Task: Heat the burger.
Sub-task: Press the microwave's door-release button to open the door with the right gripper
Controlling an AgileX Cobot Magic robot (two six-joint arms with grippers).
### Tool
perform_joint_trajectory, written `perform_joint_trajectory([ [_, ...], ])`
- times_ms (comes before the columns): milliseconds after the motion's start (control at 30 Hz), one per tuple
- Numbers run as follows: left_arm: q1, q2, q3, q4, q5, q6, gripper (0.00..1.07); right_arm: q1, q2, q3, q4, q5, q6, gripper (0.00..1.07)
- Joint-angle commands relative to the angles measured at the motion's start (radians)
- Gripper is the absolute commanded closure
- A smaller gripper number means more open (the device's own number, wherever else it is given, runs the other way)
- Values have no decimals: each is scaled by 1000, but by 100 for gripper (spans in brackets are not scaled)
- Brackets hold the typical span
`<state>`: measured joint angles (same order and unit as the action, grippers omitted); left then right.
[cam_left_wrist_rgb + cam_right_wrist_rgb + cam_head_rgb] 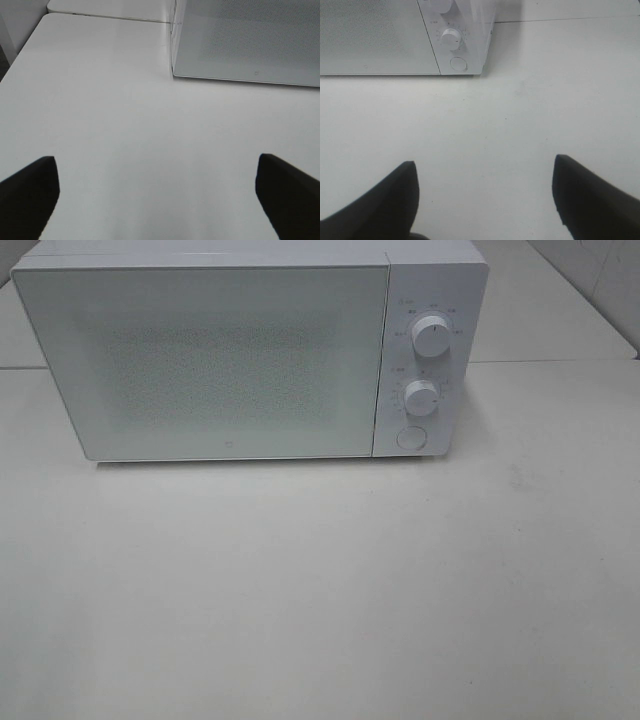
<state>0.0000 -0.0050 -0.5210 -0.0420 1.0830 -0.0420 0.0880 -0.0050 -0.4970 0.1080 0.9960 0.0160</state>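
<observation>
Two hands, both spread and empty, hang low over the near part of the plain white counter (320,600). The left hand (155,165) has its black fingers (30,195) set very wide, with only bare counter between them. The right hand (485,160) is open too, a little less wide, and its black fingers (590,195) likewise close around nothing. Neither arm shows in the high view, so both sit at the near edge outside that camera's field. Each wrist is tilted to look forward and down across the counter: the left one faces the oven's left front corner, the right one its control panel.

Farther off, at the far middle of the counter, stands a white box-shaped microwave oven (230,445). Its pale speckled door (200,350) is shut flat. On its right side are two white round knobs (432,337), one above the other, with a round white push-button (411,437) beneath them.

The burger shows in no view. It is not on the visible counter and not in either hand. The door is too clouded to tell whether it lies inside.

As a judgement, a burger is light, soft and loosely stacked. A hard squeeze would crush the bun and slide the layers apart. It is best taken by its sides with a wide, gentle grip, low enough to catch the bottom bun, and kept level.
</observation>
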Motion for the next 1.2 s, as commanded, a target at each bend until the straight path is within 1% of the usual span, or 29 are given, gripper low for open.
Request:
perform_joint_trajectory([
  [33,1,-14,1,-9,-14,1,7,-6,-26,1,-1,-10,4,33],
  [200,1,-14,1,-9,-14,1,7,-6,-26,-10,16,-22,4,33],
  [267,1,-14,1,-9,-14,1,7,-6,8,-29,22,-67,4,33],
  [467,1,-14,1,-9,-14,1,7,-6,68,-29,20,-133,0,33],
  [533,1,-14,1,-9,-14,1,7,-6,140,-25,20,-208,-8,33],
  [767,1,-14,1,-9,-14,1,7,-6,251,-25,17,-309,-25,33],
  [800,1,-14,1,-9,-14,1,7,-6,291,-25,17,-343,-25,33],
  [933,1,-14,1,-9,-14,1,7,-6,348,-25,21,-399,-25,33],
  [967,1,-14,1,-9,-14,1,7,-6,392,-25,21,-435,-25,33],
  [1033,1,-14,1,-9,-14,1,7,-6,410,-25,21,-453,-25,33],
  [1067,1,-14,1,-9,-14,1,7,-6,455,-25,21,-483,-25,33],
  [1200,1,-14,1,-9,-14,1,7,-6,521,-25,21,-524,-24,33],
])
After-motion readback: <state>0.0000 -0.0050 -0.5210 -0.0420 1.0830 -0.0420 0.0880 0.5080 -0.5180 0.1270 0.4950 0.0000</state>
